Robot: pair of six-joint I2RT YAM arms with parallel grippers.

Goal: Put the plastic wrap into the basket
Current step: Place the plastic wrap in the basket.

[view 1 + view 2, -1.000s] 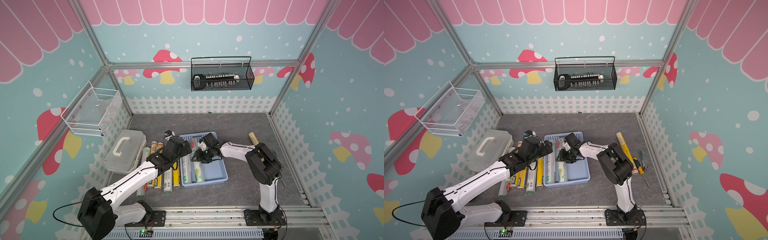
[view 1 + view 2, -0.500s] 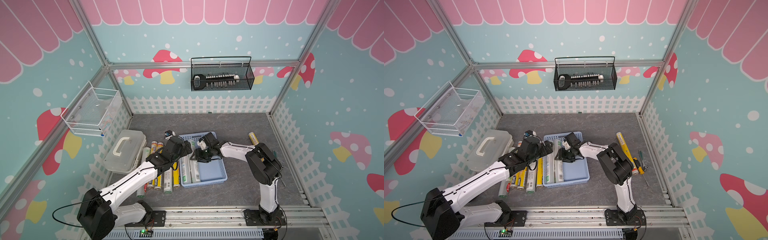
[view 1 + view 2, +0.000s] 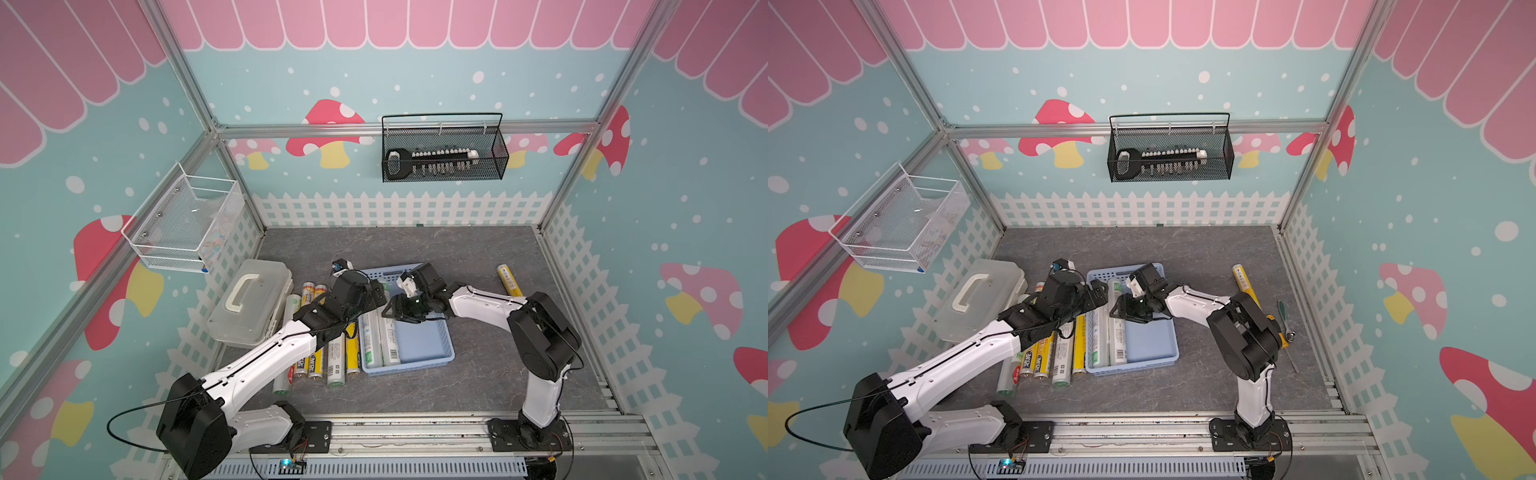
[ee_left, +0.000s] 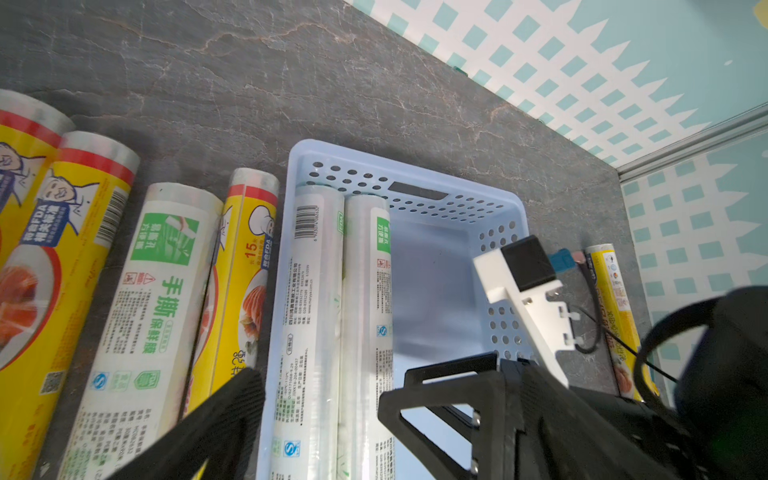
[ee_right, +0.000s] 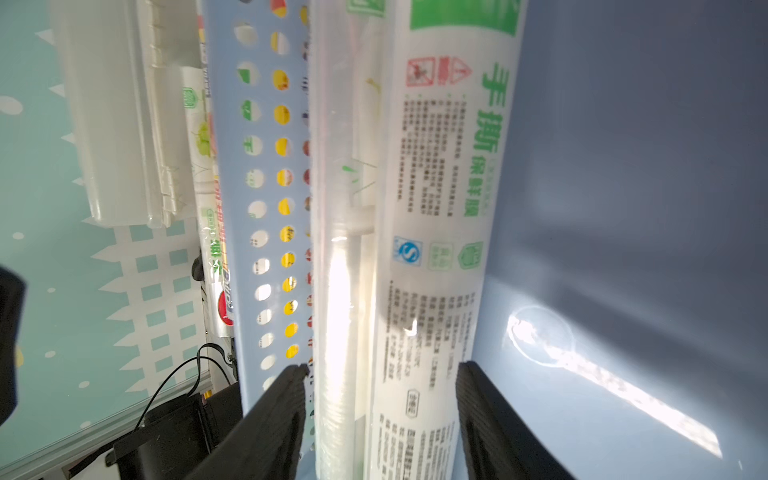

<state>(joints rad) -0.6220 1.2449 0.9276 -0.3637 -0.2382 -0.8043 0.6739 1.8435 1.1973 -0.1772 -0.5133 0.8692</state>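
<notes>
The light blue basket (image 3: 428, 340) (image 3: 1152, 340) sits mid-table. Two white plastic wrap rolls with green print (image 3: 372, 340) (image 3: 389, 338) lie side by side along its left wall. My right gripper (image 5: 380, 374) (image 3: 394, 311) is open low over their far ends, one finger on each side of the pair and gripping neither. My left gripper (image 3: 377, 296) hovers wide open above the basket's left rim, holding nothing. Several more rolls (image 3: 337, 359) (image 4: 153, 291), yellow and white, lie on the table left of the basket. One yellow roll (image 3: 508, 280) (image 4: 615, 291) lies alone at the right.
A translucent lidded case (image 3: 249, 303) stands left of the rolls. On the walls hang a black wire basket (image 3: 442, 153) and a white wire basket (image 3: 183, 224). Hand tools (image 3: 1285, 328) lie by the right wall. Both arms meet over the basket's far half.
My right gripper has opened and let go of a white roll. That roll was slanted in the basket and now lies flat against the other one. The left arm has barely moved.
</notes>
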